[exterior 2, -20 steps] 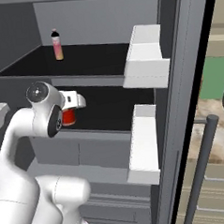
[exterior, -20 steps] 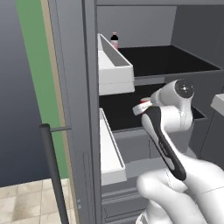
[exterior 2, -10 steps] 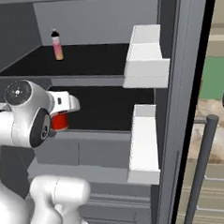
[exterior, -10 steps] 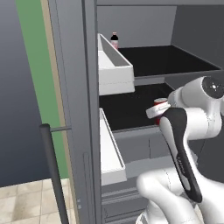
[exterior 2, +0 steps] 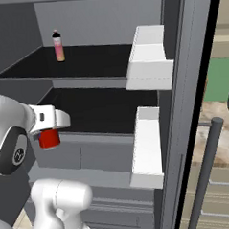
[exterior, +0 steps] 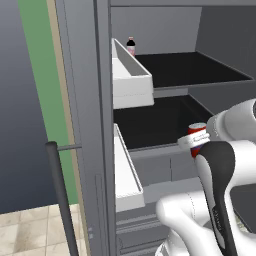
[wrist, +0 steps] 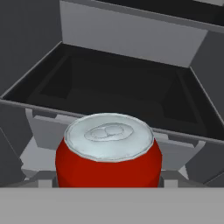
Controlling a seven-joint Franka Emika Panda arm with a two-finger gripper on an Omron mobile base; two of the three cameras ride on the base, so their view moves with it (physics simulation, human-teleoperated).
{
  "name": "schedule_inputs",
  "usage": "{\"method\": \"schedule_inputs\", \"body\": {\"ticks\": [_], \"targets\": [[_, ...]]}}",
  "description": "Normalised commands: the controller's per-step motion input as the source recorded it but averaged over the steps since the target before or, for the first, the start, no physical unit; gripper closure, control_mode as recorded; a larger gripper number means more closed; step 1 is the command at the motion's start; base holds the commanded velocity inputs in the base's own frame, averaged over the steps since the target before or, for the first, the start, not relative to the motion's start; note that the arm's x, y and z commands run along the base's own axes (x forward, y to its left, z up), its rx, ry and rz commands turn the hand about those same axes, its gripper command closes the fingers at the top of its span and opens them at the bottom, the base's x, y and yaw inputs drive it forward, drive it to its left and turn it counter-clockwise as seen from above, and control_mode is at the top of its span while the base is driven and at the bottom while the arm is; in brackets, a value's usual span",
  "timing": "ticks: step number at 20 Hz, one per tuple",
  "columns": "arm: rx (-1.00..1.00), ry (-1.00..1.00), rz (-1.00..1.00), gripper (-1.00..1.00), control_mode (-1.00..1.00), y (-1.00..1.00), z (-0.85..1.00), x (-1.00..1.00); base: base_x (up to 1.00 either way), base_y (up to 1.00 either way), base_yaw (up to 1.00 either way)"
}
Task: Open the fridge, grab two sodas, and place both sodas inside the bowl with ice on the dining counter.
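before the lower shelf, red can upright in gripper.

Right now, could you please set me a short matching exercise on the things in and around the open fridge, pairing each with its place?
Things:
1. red can
2. pink bottle
3. upper white door bin
4. gripper

Places:
a. on the upper black shelf
b. held out in front of the lower shelf
c. on the inside of the open fridge door
d. closed around the can, at the end of the white arm

Pairs: 1-b, 2-a, 3-c, 4-d
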Motion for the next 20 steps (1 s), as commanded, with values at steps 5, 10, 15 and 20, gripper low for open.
{"method": "schedule_inputs", "body": {"ticks": [5,10,15,20], "targets": [[-0.02,0.00,-0.03,1.00,-1.00,-0.02,-0.16,-0.52,0.00,0.00,0.00],[-0.07,0.00,0.01,1.00,1.00,0.08,-0.19,-0.05,-0.17,0.00,0.00],[0.00,0.00,0.00,1.00,1.00,0.00,0.00,0.00,-0.81,-0.21,-0.09],[0.00,0.00,0.00,1.00,1.00,0.00,0.00,0.00,-0.80,-0.45,-0.22]]}}
